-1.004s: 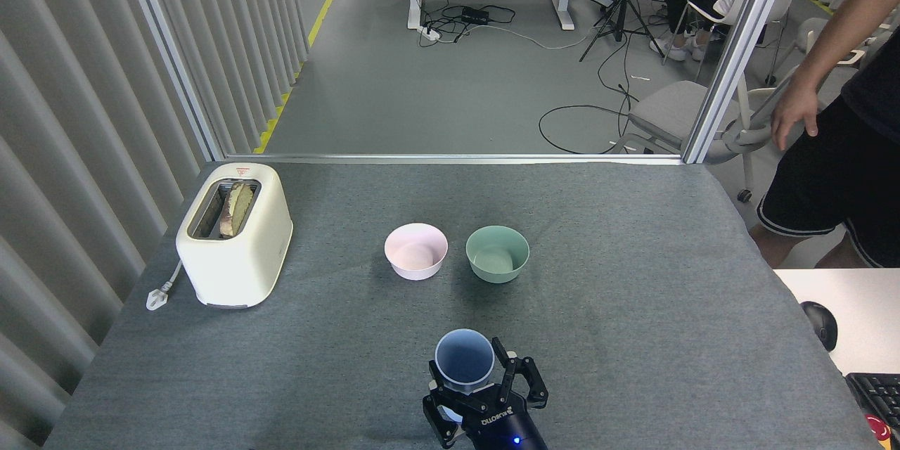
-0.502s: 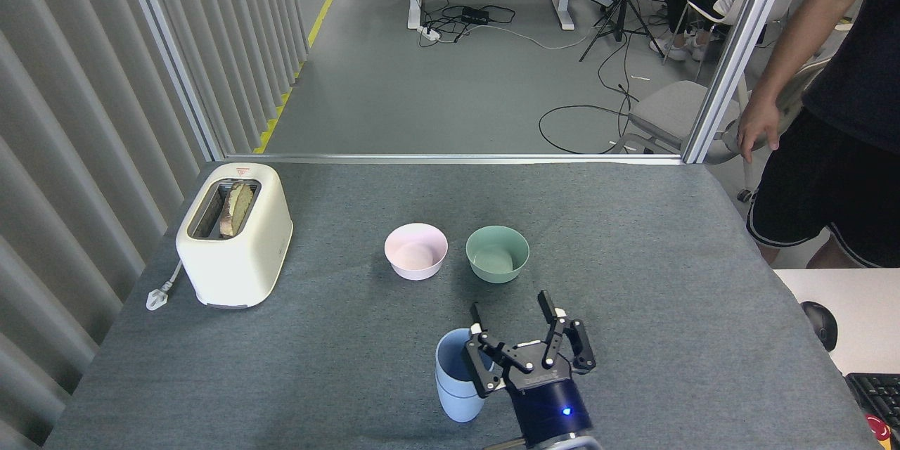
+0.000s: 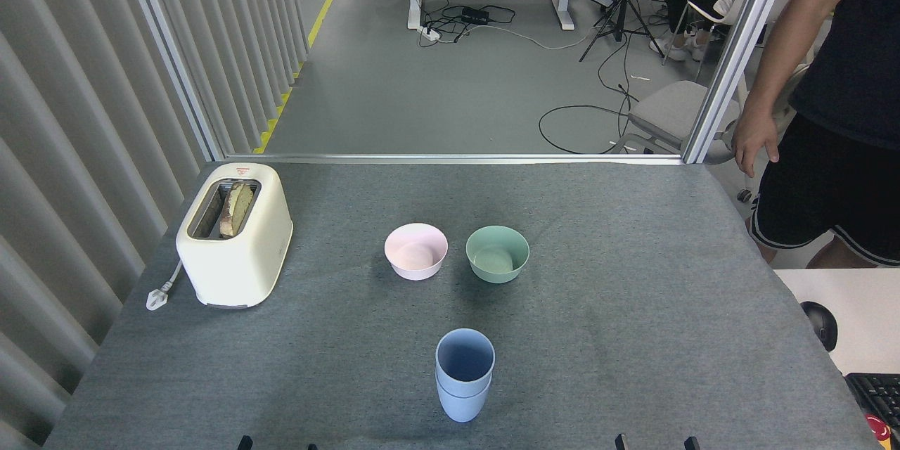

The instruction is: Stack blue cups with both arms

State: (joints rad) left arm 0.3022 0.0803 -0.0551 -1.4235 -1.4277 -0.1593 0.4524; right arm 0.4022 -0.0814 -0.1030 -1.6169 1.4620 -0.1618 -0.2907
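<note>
The two pale-blue cups (image 3: 464,374) stand nested one inside the other, upright on the grey table near its front middle. Nothing is touching them. Only black fingertips of my arms poke up at the bottom edge. The left gripper (image 3: 275,445) shows two tips far to the left of the cups. The right gripper (image 3: 655,444) shows two tips far to their right. Each pair of tips stands wide apart with nothing between. The wrists and arms are out of view.
A pink bowl (image 3: 415,250) and a mint-green bowl (image 3: 497,253) sit behind the cups. A cream toaster (image 3: 234,233) with bread stands at the left. A person (image 3: 830,119) stands at the table's right side. A white desk (image 3: 861,309) with mouse and keyboard is at the right.
My right gripper has let go of the cup, drawn back and down, and left the view except for its tips. The cups stay stacked. The person has stepped closer.
</note>
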